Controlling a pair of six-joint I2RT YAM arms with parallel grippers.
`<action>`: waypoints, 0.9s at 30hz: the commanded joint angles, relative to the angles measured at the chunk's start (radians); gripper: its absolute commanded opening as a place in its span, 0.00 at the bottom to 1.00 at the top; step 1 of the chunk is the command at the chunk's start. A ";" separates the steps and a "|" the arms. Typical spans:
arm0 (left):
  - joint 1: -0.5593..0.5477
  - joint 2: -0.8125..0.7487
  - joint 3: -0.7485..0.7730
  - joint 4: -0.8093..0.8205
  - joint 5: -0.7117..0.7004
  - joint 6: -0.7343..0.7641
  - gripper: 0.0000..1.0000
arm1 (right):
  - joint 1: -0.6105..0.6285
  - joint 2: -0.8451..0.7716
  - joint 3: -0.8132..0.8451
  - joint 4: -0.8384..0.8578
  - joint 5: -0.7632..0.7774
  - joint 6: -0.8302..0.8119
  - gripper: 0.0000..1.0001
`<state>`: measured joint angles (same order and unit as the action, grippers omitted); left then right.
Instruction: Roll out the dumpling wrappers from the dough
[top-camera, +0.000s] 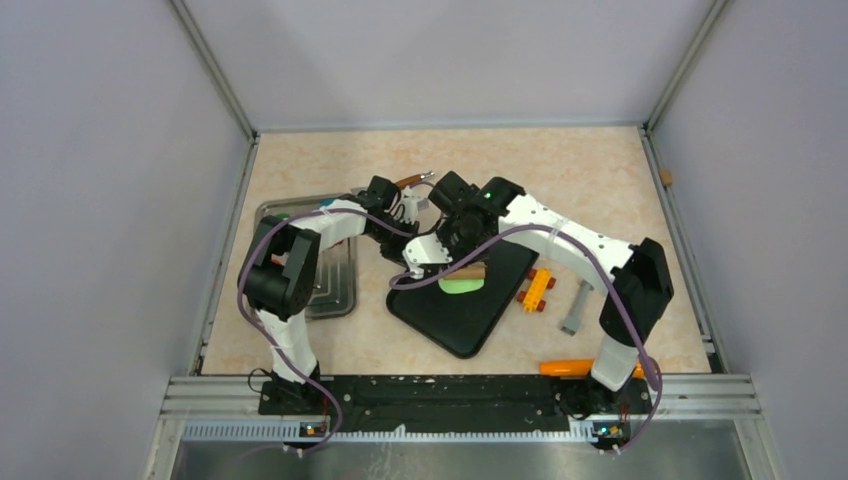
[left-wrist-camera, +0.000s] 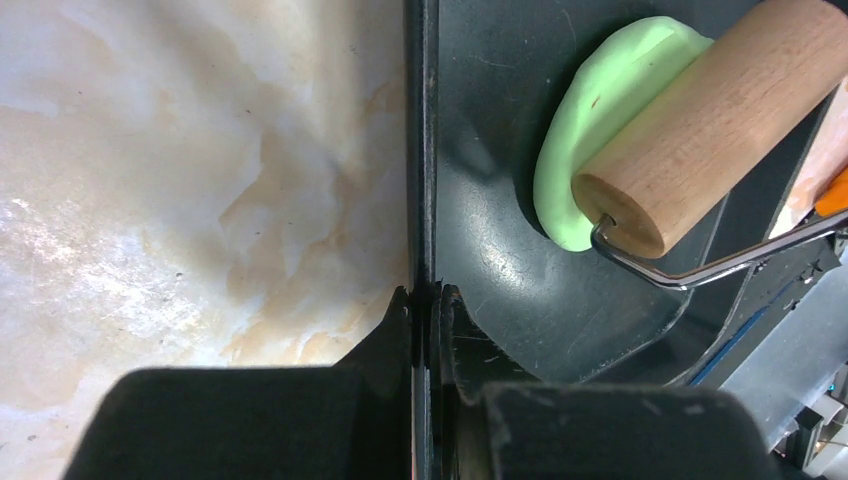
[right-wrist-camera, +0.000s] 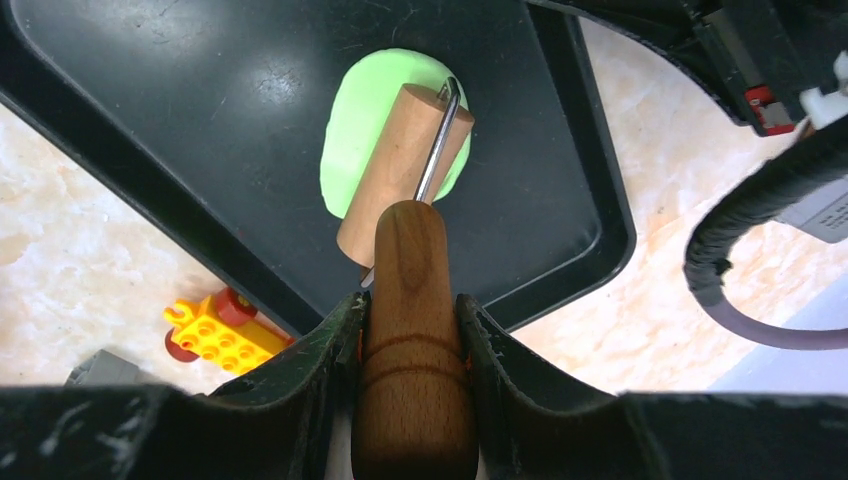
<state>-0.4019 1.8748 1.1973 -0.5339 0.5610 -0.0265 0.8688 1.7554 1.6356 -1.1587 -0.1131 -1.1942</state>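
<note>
Over the black tray (top-camera: 470, 335), the right arm (top-camera: 580, 245) covers part of the dough (top-camera: 462, 286) in the top view. Only a green sliver and a tan strip of the wooden roller (top-camera: 470, 269) show. Beside the black tray, a metal tray (top-camera: 335, 295) is largely masked by the left arm. An orange item (top-camera: 565, 367) nearer than the black tray disappears behind the right arm's base. In the left wrist view the roller runs off the top-right corner. A grey piece (right-wrist-camera: 100, 368) by the black tray's edge is half hidden and cannot be identified.
</note>
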 joint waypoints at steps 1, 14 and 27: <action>0.000 -0.005 0.046 0.023 0.067 -0.018 0.00 | 0.011 -0.044 -0.057 0.105 0.020 -0.011 0.00; 0.000 -0.014 0.037 0.026 0.069 -0.018 0.00 | -0.030 0.014 -0.236 0.216 0.069 -0.003 0.00; 0.000 -0.009 0.031 0.031 0.083 -0.018 0.00 | -0.044 0.035 -0.261 0.283 0.110 0.028 0.00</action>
<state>-0.3988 1.8904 1.1973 -0.5144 0.5488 -0.0265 0.8654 1.6917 1.4460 -0.9047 -0.0841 -1.1744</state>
